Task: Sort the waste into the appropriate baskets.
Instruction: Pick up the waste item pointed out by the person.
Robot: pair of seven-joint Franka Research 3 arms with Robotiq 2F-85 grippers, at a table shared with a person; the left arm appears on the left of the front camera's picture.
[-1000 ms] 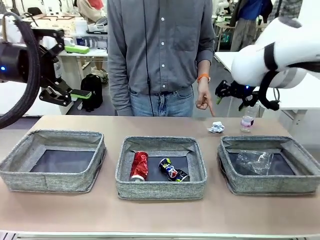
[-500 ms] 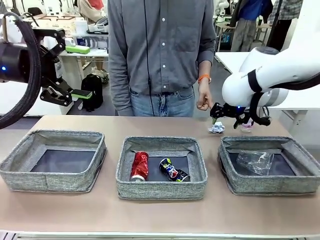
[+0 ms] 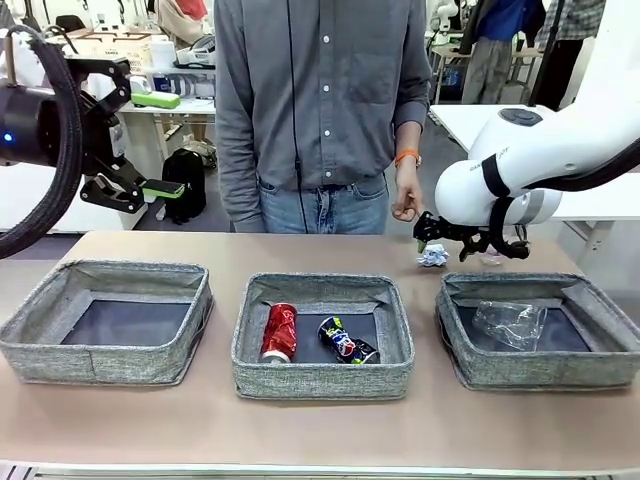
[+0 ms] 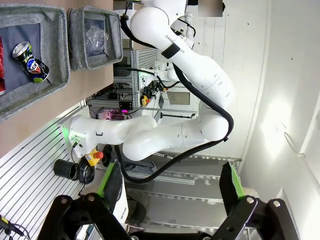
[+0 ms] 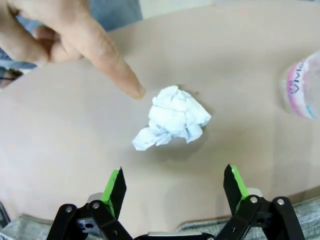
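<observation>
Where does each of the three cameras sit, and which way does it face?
Front view: fixed between the arms, looking across the table at the person; left gripper raised at picture left, right gripper low by the paper wad.
Left wrist view: on the raised left wrist, rolled sideways, facing the right arm; own open fingers at the bottom.
Right wrist view: looking down at the wad, the person's pointing hand and the water bottle; own open fingers below.
Shared: front and right wrist views both show wad and hand.
</observation>
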